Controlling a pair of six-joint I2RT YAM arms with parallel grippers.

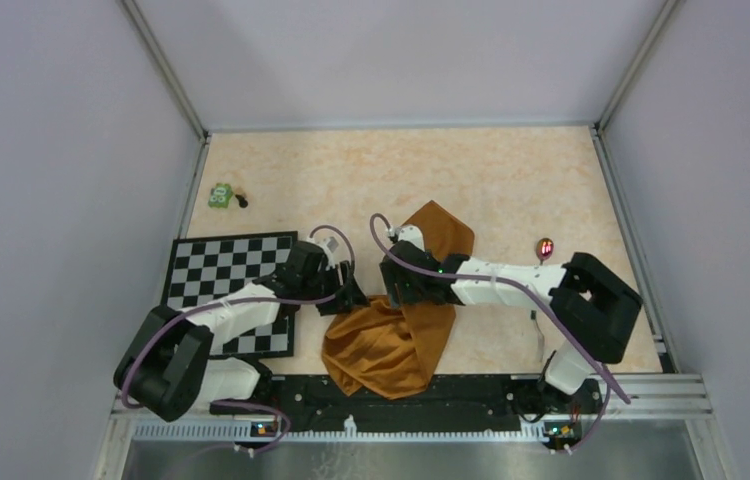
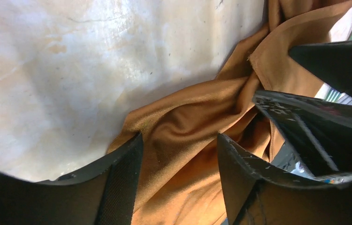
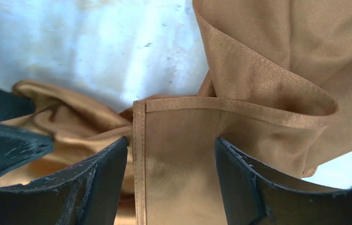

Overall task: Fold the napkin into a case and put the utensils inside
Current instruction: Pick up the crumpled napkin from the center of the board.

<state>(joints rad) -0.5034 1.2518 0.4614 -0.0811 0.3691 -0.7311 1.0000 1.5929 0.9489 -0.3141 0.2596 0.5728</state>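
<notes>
A rust-orange napkin (image 1: 391, 345) lies crumpled at the centre of the marbled counter (image 1: 511, 180), unfolded into no case, one flap reaching toward 12 o'clock and the bunched bulk sagging toward 6 o'clock at the near edge. Both arms meet over its middle. The left arm's fingers (image 2: 122, 178) are spread apart, rumpled cloth lying between them and nothing pinched. The right arm's fingers (image 3: 249, 187), just beside them, are likewise parted, with a hemmed corner of the napkin filling the gap between them but not clamped. A black-and-white checkered mat (image 1: 221, 270) sits at 9 o'clock of the napkin, partly under the left arm, and a small green toy (image 1: 220, 195) rests at 10 o'clock, well apart. At 3 o'clock lies a small shiny reddish object (image 1: 545, 246), too small to identify.
</notes>
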